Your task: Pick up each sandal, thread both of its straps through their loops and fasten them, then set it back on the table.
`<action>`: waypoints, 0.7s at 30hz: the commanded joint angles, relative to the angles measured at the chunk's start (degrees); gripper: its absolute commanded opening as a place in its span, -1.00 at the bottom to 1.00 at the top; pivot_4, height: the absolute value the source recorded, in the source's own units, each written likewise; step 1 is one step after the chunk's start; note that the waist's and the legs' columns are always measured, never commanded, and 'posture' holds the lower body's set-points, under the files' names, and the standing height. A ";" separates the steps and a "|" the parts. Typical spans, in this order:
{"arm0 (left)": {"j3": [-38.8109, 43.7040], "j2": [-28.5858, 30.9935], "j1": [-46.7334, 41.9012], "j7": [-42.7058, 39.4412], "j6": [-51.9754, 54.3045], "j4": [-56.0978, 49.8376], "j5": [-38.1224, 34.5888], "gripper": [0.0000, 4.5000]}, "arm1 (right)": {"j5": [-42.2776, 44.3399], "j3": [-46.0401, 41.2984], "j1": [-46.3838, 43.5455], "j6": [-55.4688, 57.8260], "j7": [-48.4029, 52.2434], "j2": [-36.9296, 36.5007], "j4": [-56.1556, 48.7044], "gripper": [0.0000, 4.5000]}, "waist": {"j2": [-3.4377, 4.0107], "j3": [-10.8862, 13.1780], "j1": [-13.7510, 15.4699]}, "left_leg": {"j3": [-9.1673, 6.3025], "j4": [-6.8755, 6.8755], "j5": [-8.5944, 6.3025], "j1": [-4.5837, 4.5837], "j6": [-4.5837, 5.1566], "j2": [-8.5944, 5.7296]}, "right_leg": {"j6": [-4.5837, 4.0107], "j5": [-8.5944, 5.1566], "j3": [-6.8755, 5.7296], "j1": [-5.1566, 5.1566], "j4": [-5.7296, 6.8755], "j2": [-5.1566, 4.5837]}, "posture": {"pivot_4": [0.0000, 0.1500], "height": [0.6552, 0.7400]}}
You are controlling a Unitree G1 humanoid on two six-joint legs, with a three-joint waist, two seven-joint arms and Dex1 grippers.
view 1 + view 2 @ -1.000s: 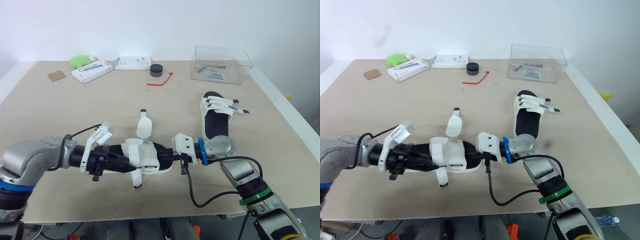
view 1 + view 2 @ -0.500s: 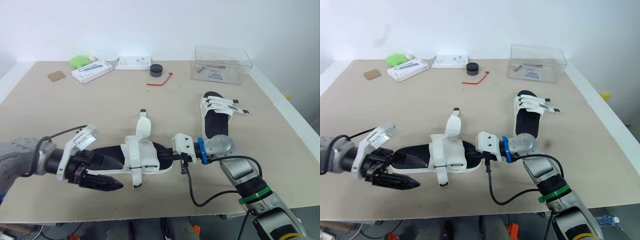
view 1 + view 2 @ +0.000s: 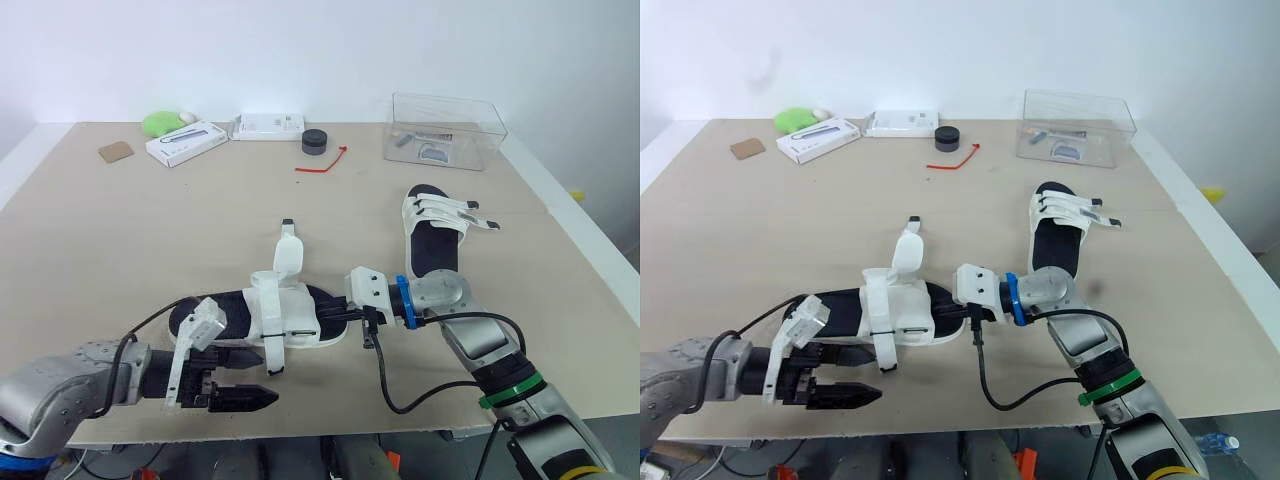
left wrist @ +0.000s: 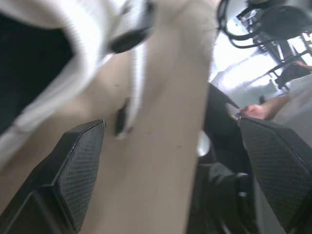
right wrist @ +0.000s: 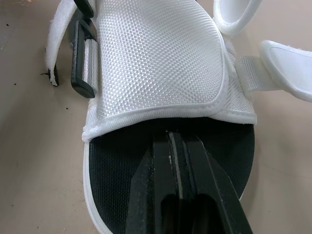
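At the near left, our left claw (image 3: pixel 268 376) sits low at the front edge of the pale wooden desk (image 3: pixel 150 230). It is released: in the left wrist view its two black fingers (image 4: pixel 73 170) stand wide apart, with bare desk between them. The claw is just beside the heel of the near sandal. Along the far edge on the left lie a brown square patch (image 3: pixel 114 151), a lime-green lump (image 3: pixel 158 122), a flat white box with a dark stripe (image 3: pixel 184 143) and a second flat white box (image 3: pixel 268 126).

The white mesh sandal with a black footbed (image 3: pixel 262 315) lies flat near the front edge, heel to the left and toe to the right. Both its straps are loose. One (image 3: pixel 290 252) reaches away across the desk and the other (image 3: pixel 271 352) trails toward the front edge. Beyond it we see a black round puck (image 3: pixel 314 141) and a red twist tie (image 3: pixel 322 162).

Our right claw (image 3: pixel 338 313) is clenched, with its fingers (image 5: pixel 156 170) pressed together. The tips lie on the footbed at the toe, against the hem of the mesh upper. We cannot tell whether they pinch anything.

Further right, a second white sandal (image 3: pixel 430 250) lies flat, its strap ends poking out to the right. At the far right stands a clear plastic box (image 3: pixel 447 110) holding a few small grey and white pieces (image 3: pixel 432 152), too small for us to identify.
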 commanded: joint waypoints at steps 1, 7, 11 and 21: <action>-0.91 -1.07 -1.93 -0.27 -2.30 0.75 1.02 0.99 | -1.29 0.04 0.92 0.40 -0.29 -1.02 0.12 -1.00 | 0.00 0.00 0.09 | -0.01 0.00 0.00 0.00 0.00 0.00 | 0.00 0.00 -0.01 0.00 0.00 0.00 | 1.00 1.00; -4.65 -2.89 -3.50 -1.44 -4.46 1.47 2.70 0.99 | -1.27 0.14 1.17 0.62 -0.49 -1.22 -0.39 -1.00 | 0.00 0.00 0.18 | -0.01 -0.01 0.00 0.03 0.00 0.00 | 0.00 -0.01 -0.01 0.03 0.00 0.01 | 1.00 1.00; -6.34 -3.68 -4.46 -1.51 -5.04 1.90 3.75 0.64 | -1.33 0.25 1.22 0.68 -0.51 -1.36 -0.54 -1.00 | 0.00 0.00 0.19 | -0.02 -0.01 0.00 0.02 0.00 0.00 | 0.00 0.00 0.00 0.03 0.00 0.01 | 1.00 1.00; -5.73 -2.35 -0.46 -2.48 -6.34 -0.90 3.75 -0.97 | -1.36 0.46 1.53 1.13 -0.68 -1.33 -1.08 -1.00 | 0.00 0.00 0.19 | -0.05 -0.06 0.00 0.03 0.01 0.00 | 0.00 -0.05 0.00 0.04 -0.01 -0.02 | 1.00 1.00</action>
